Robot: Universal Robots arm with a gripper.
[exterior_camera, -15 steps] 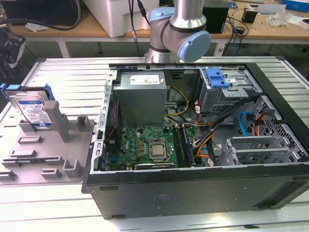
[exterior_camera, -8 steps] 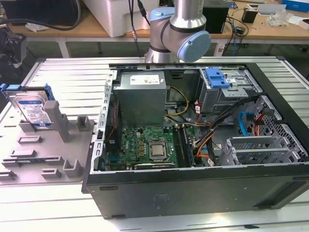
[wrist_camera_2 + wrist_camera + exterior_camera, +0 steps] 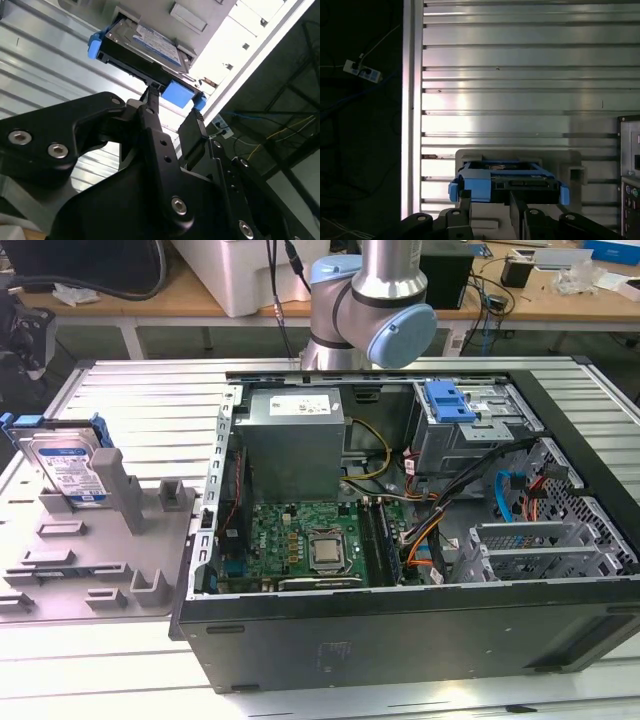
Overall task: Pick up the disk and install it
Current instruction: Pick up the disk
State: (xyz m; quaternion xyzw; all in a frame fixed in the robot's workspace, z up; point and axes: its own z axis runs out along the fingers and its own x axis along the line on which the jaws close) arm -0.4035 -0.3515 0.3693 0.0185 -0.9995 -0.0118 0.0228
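Exterior view's left holds the disk (image 3: 68, 465), propped on edge in a grey holder (image 3: 120, 530) on the ribbed surface (image 3: 150, 390), beside the open computer case (image 3: 400, 640). First wrist view shows the end effector (image 3: 490, 196) released and empty, its fingers (image 3: 465, 202) spread and aimed at the disk's blue frame. I judge the pickup step not yet made, and a clean grip calls for setting the fingers squarely astride that frame's edge.

A robotics lab: opened computer case (image 3: 400, 650) on slatted metal table (image 3: 130, 680).
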